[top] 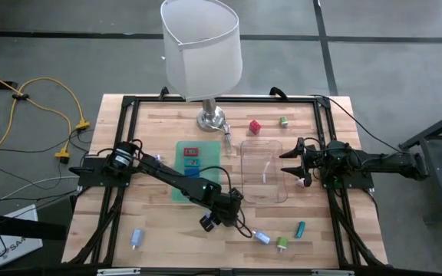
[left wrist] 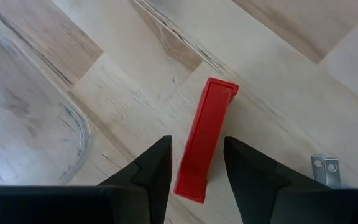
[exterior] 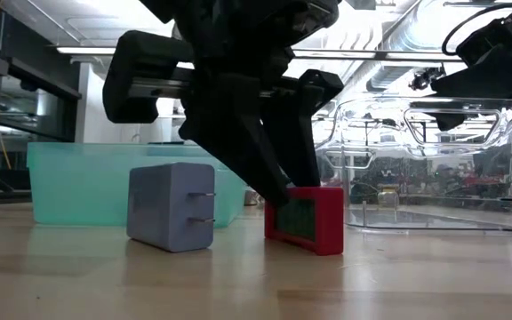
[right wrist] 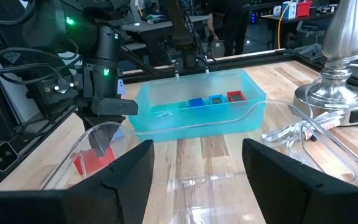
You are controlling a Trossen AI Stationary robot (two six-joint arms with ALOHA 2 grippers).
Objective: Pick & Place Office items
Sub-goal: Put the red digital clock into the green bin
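Note:
My left gripper (left wrist: 196,140) is open and points down at the table's near middle (top: 213,220). Its fingers stand on either side of a flat red rectangle (left wrist: 205,134) that stands on its long edge (exterior: 308,220) on the wood. A grey-blue plug adapter (exterior: 172,206) lies just beside it. My right gripper (right wrist: 197,180) is open and waits above the right edge of the clear tray (top: 276,178). Red, blue and teal pieces (right wrist: 216,98) lie in the teal translucent container (right wrist: 166,121). More pieces are scattered on the table: a red cube (top: 255,126), a green one (top: 283,121) and a teal one (top: 301,228). My left gripper comes from above with one finger (left wrist: 157,168) on each side of the red rectangle's near end (left wrist: 190,183), across its thin width. The left wrist view shows a narrow gap at each finger. I cannot tell whether either finger touches it.
A lamp with a white shade (top: 202,47) stands on its metal base (top: 212,119) at the table's far middle. Light blue pieces (top: 136,238) (top: 262,238) and a green one (top: 282,243) lie near the table's near edge. A black frame (top: 129,107) runs round the table.

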